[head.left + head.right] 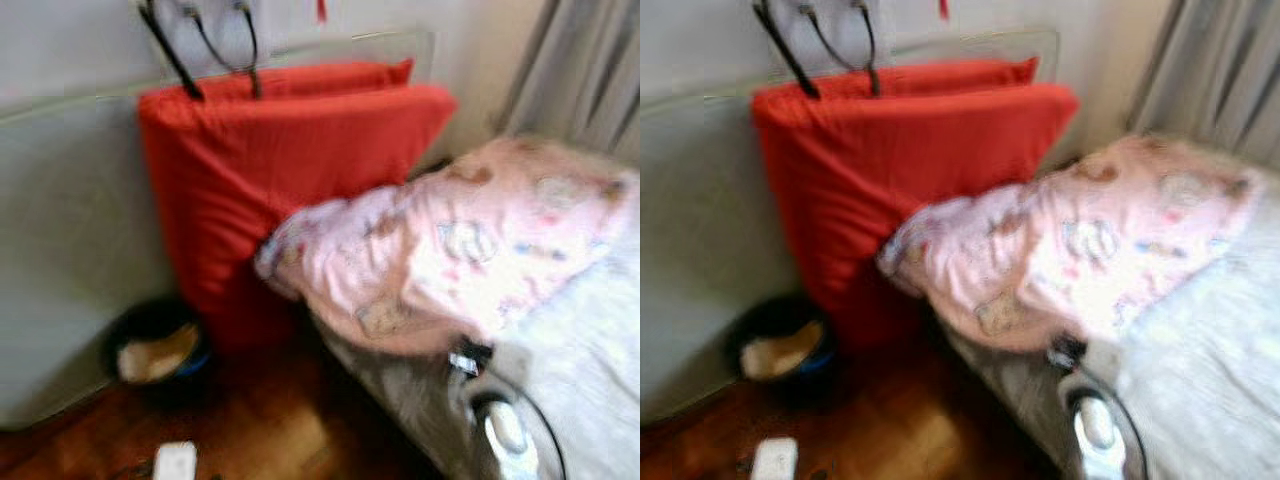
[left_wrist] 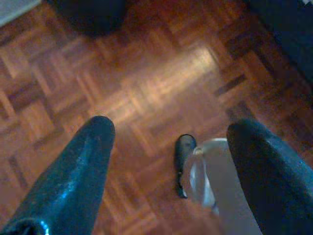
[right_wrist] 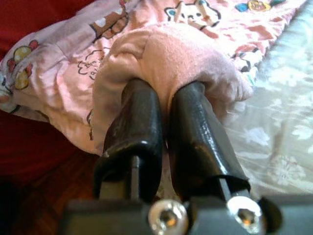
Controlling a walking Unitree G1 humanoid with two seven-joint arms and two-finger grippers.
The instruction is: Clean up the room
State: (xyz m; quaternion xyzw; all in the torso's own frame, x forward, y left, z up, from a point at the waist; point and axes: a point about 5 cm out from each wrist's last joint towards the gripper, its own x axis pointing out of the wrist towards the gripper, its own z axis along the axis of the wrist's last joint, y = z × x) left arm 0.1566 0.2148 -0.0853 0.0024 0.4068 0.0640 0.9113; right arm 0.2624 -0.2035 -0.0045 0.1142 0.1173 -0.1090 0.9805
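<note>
Left end effector (image 2: pixel 168 166): I read its two black fingers as spread apart with nothing between them. It points down at the parquet floor (image 2: pixel 146 88), arm moving.
Floor items: I see a dark bin (image 1: pixel 155 350) at the foot of the red cushion (image 1: pixel 280 180).
Red cushion: standing on edge against the wall, beside the bed (image 1: pixel 590 330).
Pink blanket (image 1: pixel 450 250): bunched across the far end of the bed, one end resting against the red cushion. Its long axis runs from the cushion towards the curtain (image 1: pixel 590 70).
Right end effector (image 3: pixel 166 93): fingers closed together, clamped on a fold of the pink blanket.
Governing relation: the blanket lies directly ahead of the right end effector and extends away across the bed; the right arm is the nearer one and already holds it.
Operator judgement: I would expect the next move to pull or spread the blanket along the bed. Risk: the pinched fold may slip.
</note>
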